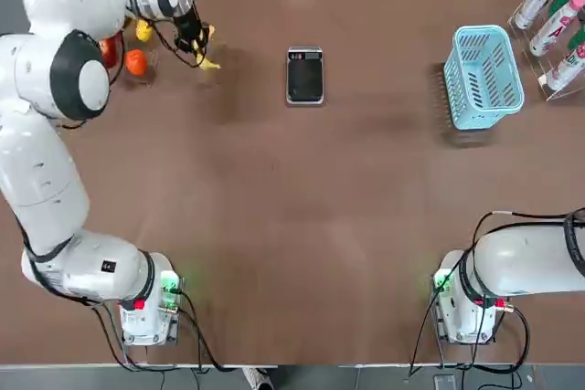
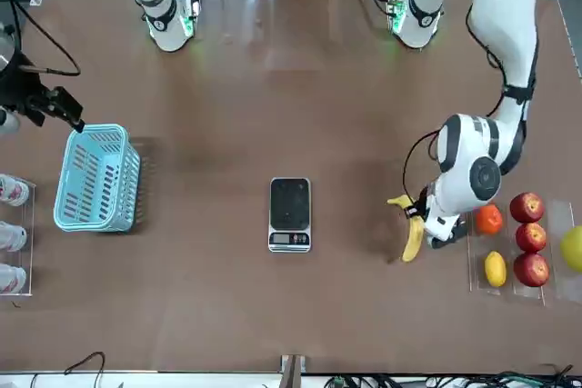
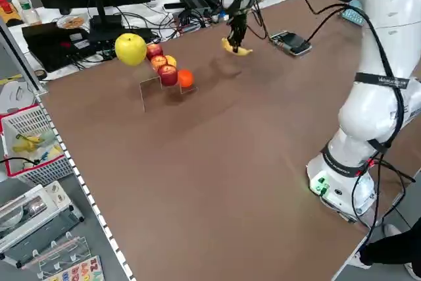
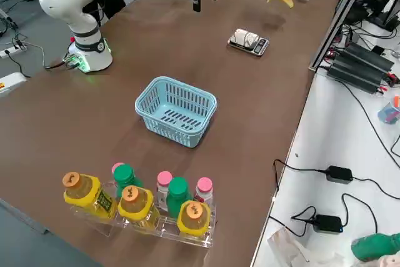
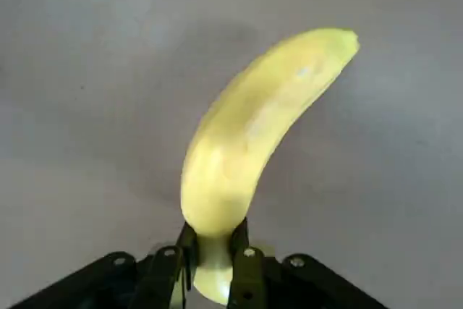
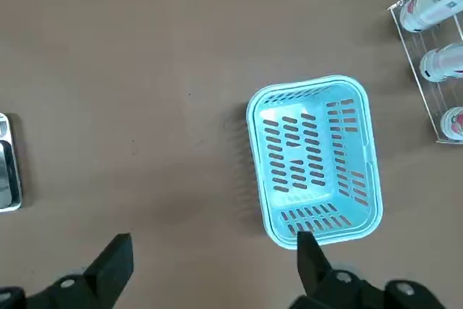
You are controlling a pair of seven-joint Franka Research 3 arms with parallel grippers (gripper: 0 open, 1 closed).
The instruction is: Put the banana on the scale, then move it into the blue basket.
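Note:
My left gripper [image 5: 213, 252] is shut on the stem end of the yellow banana [image 5: 255, 128], whose free end points away from the fingers. In the top view the banana [image 1: 208, 63] hangs a little above the table at the far left, with the left gripper [image 1: 194, 40] over it. The black scale [image 1: 304, 75] lies flat at the far middle, to the banana's right, and nothing is on it. The light blue basket [image 1: 483, 77] stands empty at the far right. My right gripper [image 6: 210, 265] is open, high above the table between scale and basket [image 6: 316, 157].
A clear rack beside the banana holds an orange [image 2: 489, 219], a lemon [image 2: 495, 268], red apples [image 2: 526, 208] and a large yellow-green fruit [image 2: 573, 247]. A rack of bottles [image 1: 548, 6] stands past the basket. Cables run along the table's far edge.

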